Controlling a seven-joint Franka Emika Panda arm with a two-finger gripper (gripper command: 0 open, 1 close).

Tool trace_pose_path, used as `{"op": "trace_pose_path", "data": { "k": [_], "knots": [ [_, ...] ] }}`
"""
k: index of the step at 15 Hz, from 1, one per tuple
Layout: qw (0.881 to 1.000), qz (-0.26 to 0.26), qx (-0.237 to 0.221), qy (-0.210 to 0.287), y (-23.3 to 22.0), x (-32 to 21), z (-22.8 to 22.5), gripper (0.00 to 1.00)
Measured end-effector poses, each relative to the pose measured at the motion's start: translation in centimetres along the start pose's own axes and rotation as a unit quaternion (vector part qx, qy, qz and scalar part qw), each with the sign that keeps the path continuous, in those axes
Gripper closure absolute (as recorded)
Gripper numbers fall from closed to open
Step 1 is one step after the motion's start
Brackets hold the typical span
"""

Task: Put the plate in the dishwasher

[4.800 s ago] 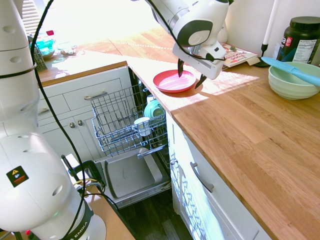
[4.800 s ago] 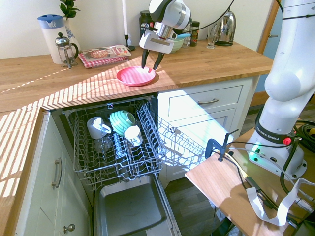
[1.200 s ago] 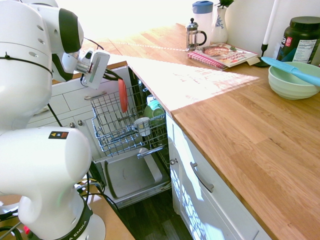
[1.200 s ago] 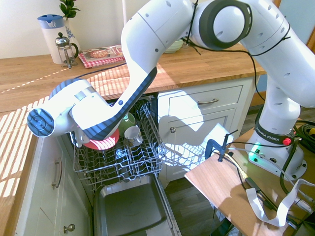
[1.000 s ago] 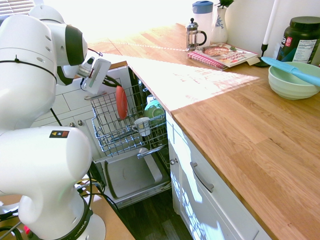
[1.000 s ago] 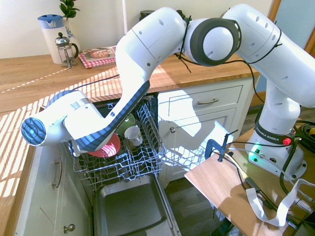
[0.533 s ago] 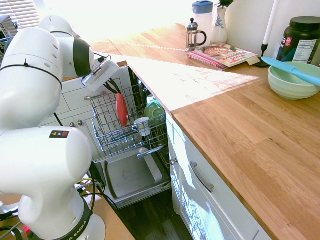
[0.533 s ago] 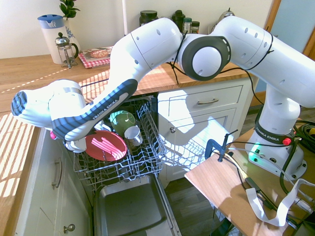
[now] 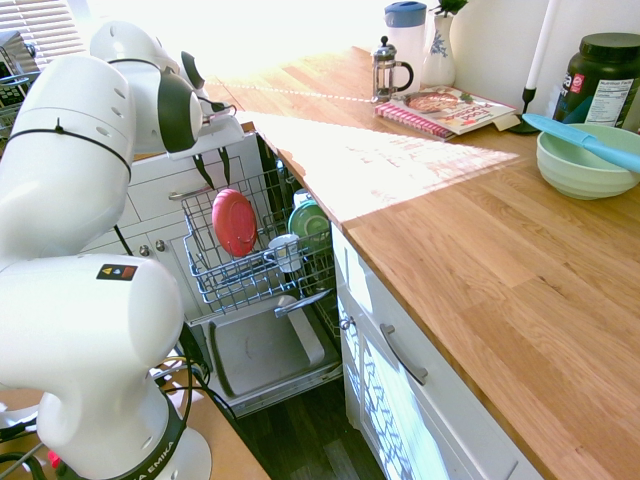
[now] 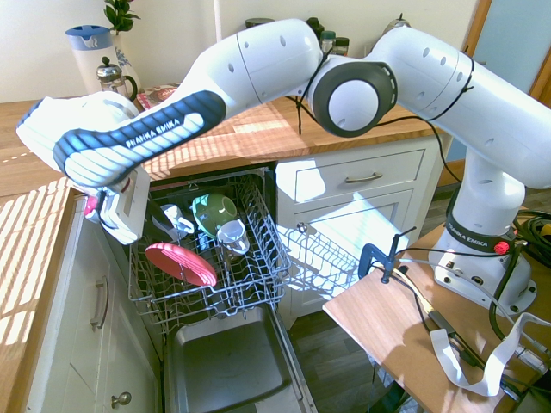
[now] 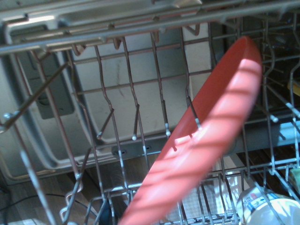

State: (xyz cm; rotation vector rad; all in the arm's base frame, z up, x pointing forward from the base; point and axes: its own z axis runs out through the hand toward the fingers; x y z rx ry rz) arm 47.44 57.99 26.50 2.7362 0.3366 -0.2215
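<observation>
The plate leans tilted among the tines of the dishwasher rack, at the left centre of the first exterior view. In the second exterior view the plate lies at a slant at the rack's near left side, lower left of centre in the frame. The wrist view shows it as a long pink-red band running from the bottom centre to the upper right, propped against the wire tines, with striped sun on its face.

The gripper hangs just above the plate, upper left of the first exterior view, its two dark fingers parted and nothing between them; they are clear of the plate's rim.

Further back in the rack sit a green dish and a white cup. The dishwasher door lies dropped open at the bottom of the frame. On the counter at upper right of the first exterior view stands a pale green bowl.
</observation>
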Motion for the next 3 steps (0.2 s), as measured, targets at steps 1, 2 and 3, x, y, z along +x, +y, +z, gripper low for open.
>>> {"op": "trace_pose_path", "data": {
  "k": [1,2,3],
  "knots": [
    [1.000,0.006,0.021,0.002,2.0,0.5,-2.3,0.00],
    [0.999,0.014,0.048,0.007,4.7,1.0,-5.1,0.00],
    [0.997,0.021,0.074,0.015,7.8,1.5,-7.7,0.00]
  ]
}}
